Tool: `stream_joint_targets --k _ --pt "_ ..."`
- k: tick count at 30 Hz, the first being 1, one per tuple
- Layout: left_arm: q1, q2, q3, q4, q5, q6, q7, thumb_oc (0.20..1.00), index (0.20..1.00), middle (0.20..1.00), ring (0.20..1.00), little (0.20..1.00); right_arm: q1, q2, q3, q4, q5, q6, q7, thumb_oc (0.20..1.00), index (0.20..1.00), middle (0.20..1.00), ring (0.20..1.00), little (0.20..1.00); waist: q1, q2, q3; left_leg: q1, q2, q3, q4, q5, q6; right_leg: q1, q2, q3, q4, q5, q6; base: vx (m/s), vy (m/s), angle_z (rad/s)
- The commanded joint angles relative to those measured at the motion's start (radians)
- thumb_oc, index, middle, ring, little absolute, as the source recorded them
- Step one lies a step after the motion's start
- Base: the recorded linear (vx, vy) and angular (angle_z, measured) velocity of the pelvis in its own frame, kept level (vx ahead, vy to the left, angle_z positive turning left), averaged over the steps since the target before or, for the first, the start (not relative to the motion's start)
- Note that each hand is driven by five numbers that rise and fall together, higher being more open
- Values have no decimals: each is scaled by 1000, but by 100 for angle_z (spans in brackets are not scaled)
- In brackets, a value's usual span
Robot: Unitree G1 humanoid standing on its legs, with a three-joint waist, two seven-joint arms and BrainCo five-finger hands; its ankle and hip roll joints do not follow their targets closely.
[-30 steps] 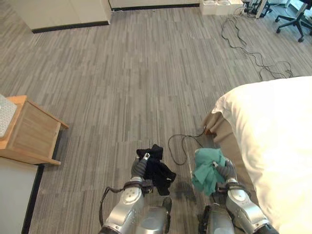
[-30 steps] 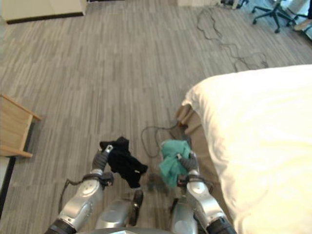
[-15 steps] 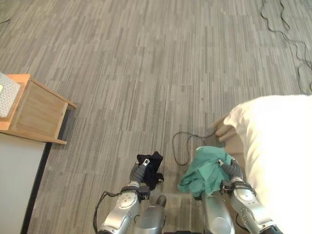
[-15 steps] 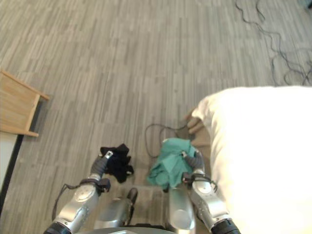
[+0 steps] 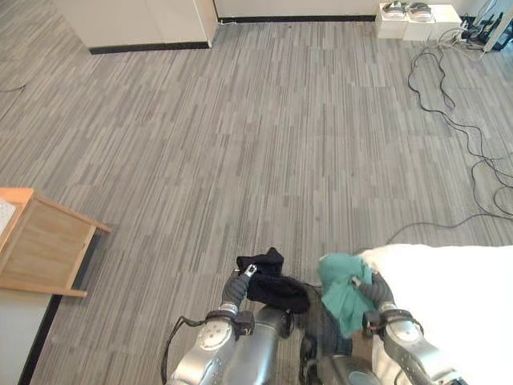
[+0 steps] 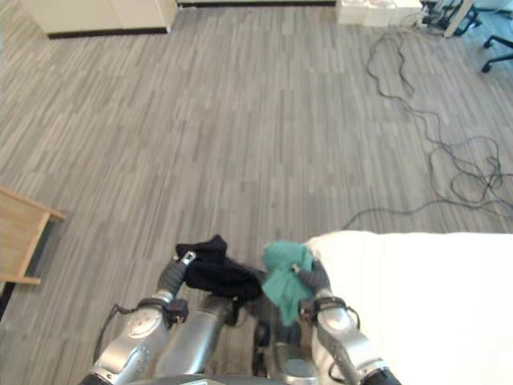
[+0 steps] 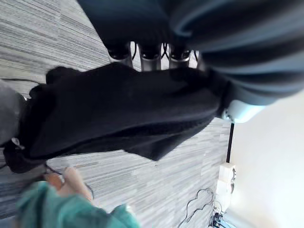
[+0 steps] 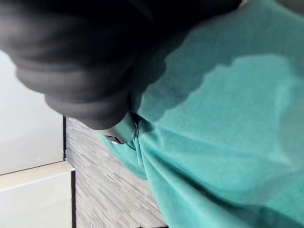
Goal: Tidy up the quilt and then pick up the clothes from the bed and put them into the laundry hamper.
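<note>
- Left hand [image 5: 236,286] is clenched on a black garment [image 5: 272,285], held over the floor [image 5: 264,136].
- Right hand [image 5: 373,290] is clenched on a green garment [image 5: 343,289], just beside the bed [image 5: 457,305] corner.
- Risk: loose cloth hangs below both hands; it could snag on the bed edge or slip free while walking.
- Risk: cables [image 5: 457,136] on the floor could trip the robot.
- The edge of a white basket is to be seen on a wooden stand [image 5: 44,253] at the left, contents unclear.

Both arms reach forward, low and side by side. The left hand [image 5: 235,286] has its fingers curled tight around a black garment [image 5: 272,287]. The right hand [image 5: 373,290] is closed around a green garment [image 5: 343,290], close to the left one.
</note>
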State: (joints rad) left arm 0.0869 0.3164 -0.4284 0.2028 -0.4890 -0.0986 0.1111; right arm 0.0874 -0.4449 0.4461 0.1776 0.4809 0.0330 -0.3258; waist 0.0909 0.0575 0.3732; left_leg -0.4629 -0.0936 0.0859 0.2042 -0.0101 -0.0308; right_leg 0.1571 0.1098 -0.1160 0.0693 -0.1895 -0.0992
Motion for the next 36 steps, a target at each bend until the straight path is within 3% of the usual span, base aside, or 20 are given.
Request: stream_joint_targets --k 1,4,5,7,8,10,11,13,15,20,22,24,25,26,27,28,30,32,33,36 --pt "5 21 2 -86 -20 -103 -45 200 200 200 200 200 2 5 -56 -84 -40 -66 -43 200 200 200 200 200 48 -15 -7 59 -10 6 -56 130 12 -44 -122 9 179 -53 165 687 216 29" --pt "37 1 36 -116 10 -78 -39 200 200 200 200 200 -3 54 -62 -69 -70 -38 -25 200 200 200 200 200 125 -54 -71 121 -32 -77 -82 91 72 -30 -293 -33 453 111 274 496 291 -25" --pt "80 -1 71 -203 13 -26 -44 200 200 200 200 200 39 62 -73 -108 -100 -24 -5 200 200 200 200 200 143 -37 -100 195 -22 -108 -109 72 101 -119 -371 -20 751 229 292 562 421 -90" --pt "117 9 56 -250 14 11 14 200 200 200 200 200 93 58 -79 -134 -86 -28 5 200 200 200 200 200 115 9 -112 288 -16 -161 -114 35 130 -315 -347 15 1023 262 248 689 336 -40" --pt "114 11 45 -248 12 13 33 200 200 200 200 200 96 58 -70 -137 -81 -35 0 200 200 200 200 200 108 11 -110 302 -17 -172 -116 28 136 -350 -345 8 1038 234 234 620 75 47" --pt "93 11 18 -222 10 2 73 200 200 200 200 200 86 62 -25 -158 -70 -39 -24 200 200 200 200 200 86 13 -92 320 -12 -196 -99 7 142 -472 -338 -2 936 194 195 401 -130 109" --pt "79 11 4 -195 4 -16 94 200 200 200 200 200 62 73 12 -157 -82 -54 -34 200 200 200 200 200 80 2 -69 326 -11 -225 -81 -17 130 -516 -332 -18 741 183 183 472 -283 119" --pt "73 11 -1 -129 1 -59 90 200 200 200 200 200 32 75 22 -137 -73 -73 -43 200 200 200 200 200 41 -51 -45 361 -49 -313 -56 -88 109 -480 -264 42 269 262 218 704 -409 136" --pt "67 11 12 -82 0 -75 57 200 200 200 200 200 26 67 1 -138 -39 -65 -48 200 200 200 200 200 1 -90 -49 394 -90 -369 -46 -140 115 -492 -253 141 47 340 251 804 -321 195" --pt "60 43 74 -130 -29 -9 23 200 200 200 200 200 6 66 -78 -124 -14 -44 -2 200 200 200 200 200 -27 -107 -69 469 -56 -444 43 -269 93 -502 -249 197 34 316 261 636 -212 159" --pt "69 31 86 -138 -26 18 34 200 200 200 200 200 18 55 -104 -133 6 -24 18 200 200 200 200 200 -35 -108 -102 506 22 -419 155 -241 48 -478 -265 192 131 289 273 673 -222 166" --pt "79 33 99 -166 -24 48 19 200 200 200 200 200 53 30 -126 -171 26 -9 14 200 200 200 200 200 -46 -104 -116 476 71 -356 319 -137 14 -436 -274 155 126 258 256 520 -223 105" --pt "85 29 102 -176 -14 77 1 200 200 200 200 200 81 15 -141 -170 35 -11 15 200 200 200 200 200 -62 -113 -119 371 99 -273 552 -7 -9 -374 -286 107 120 226 219 431 -258 86" --pt "84 29 101 -175 -10 86 -8 200 200 200 200 200 87 9 -146 -165 42 -12 14 200 200 200 200 200 -68 -115 -116 331 110 -246 601 16 -10 -353 -285 93 119 213 203 475 -295 127" --pt "79 23 94 -164 -5 88 -17 200 200 200 200 200 94 -4 -153 -155 63 -15 13 200 200 200 200 200 -75 -112 -106 263 102 -204 663 6 -5 -313 -285 64 117 195 182 417 -160 126" --pt "76 13 73 -142 -5 48 -8 200 200 200 200 200 87 -17 -145 -124 57 -44 35 200 200 200 200 200 -59 -100 -73 157 -19 -130 649 -40 -3 -256 -276 41 97 183 182 364 -99 130" --pt "80 12 66 -140 -14 19 4 200 200 200 200 200 76 -18 -132 -113 45 -58 43 200 200 200 200 200 -42 -86 -47 124 -50 -67 559 -53 -3 -219 -258 27 90 167 185 296 -27 58" --pt "88 27 60 -149 -8 -17 -16 200 200 200 200 200 77 -6 -109 -118 35 -93 9 200 200 200 200 200 -11 -64 -19 112 37 49 192 -28 13 -143 -229 -51 59 115 180 454 -2 11" --pt "84 31 41 -149 -2 -39 -2 200 200 200 200 200 83 2 -97 -113 25 -115 3 200 200 200 200 200 2 -54 -15 131 53 62 11 25 4 -104 -217 -60 48 90 188 457 58 18" --pt "74 42 19 -163 7 -69 28 200 200 200 200 200 92 5 -87 -72 22 -184 9 200 200 200 200 200 39 -51 -21 115 97 32 -209 143 -19 -4 -195 -33 27 28 197 490 88 22"
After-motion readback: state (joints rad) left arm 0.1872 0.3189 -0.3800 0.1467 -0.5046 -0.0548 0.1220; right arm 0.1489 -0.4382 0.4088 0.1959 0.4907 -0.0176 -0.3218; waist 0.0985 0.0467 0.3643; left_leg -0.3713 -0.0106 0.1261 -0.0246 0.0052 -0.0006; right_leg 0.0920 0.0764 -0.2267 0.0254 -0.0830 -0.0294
